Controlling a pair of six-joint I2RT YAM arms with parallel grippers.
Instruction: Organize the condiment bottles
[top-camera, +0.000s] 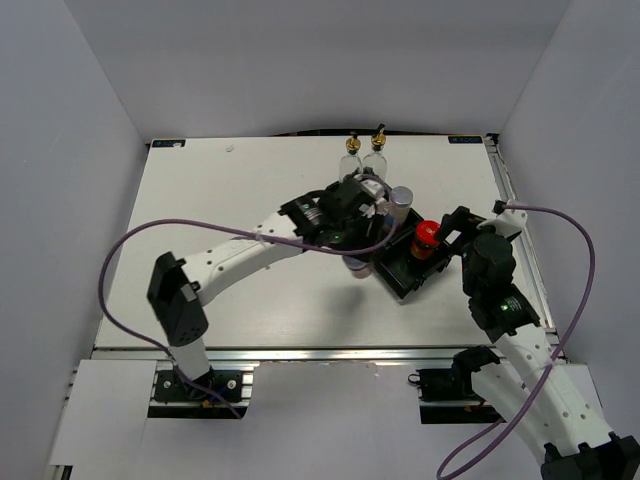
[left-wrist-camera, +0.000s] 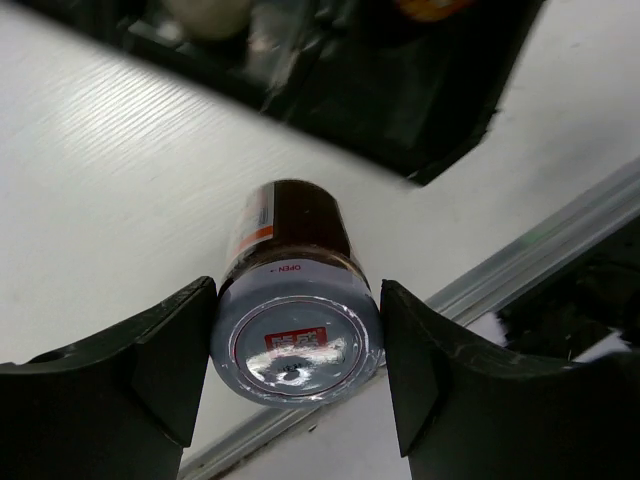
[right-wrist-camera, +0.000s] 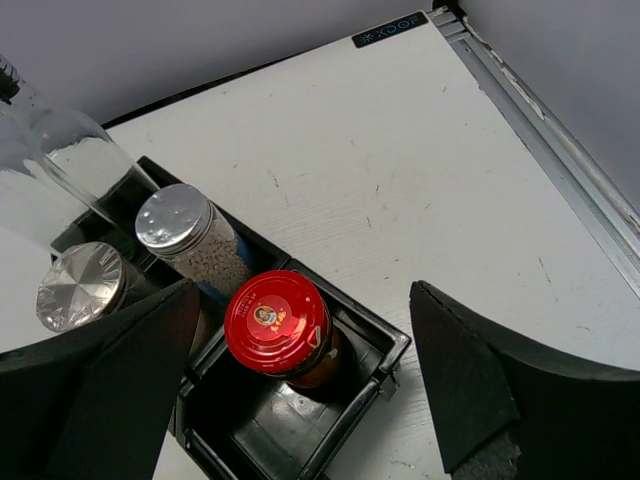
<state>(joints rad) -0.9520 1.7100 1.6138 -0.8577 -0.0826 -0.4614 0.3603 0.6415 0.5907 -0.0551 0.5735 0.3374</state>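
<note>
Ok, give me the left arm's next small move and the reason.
Probably carry the dark jar over to the tray: the left end effector is closed on it at the cap, and the jar is outside the tray, just beside its edge.

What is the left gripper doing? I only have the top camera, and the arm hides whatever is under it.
Observer: In the left wrist view, a silver-capped dark bottle sits between the fingers of the left gripper, and both fingers touch its cap.
Operator: Is the right gripper holding anything?
Observer: No. The right gripper is wide open and pointed at the red-lidded jar in the tray, without touching it.
Operator: What stands next to that jar?
Observer: A shaker with a silver cap, filled with white grains.
</note>
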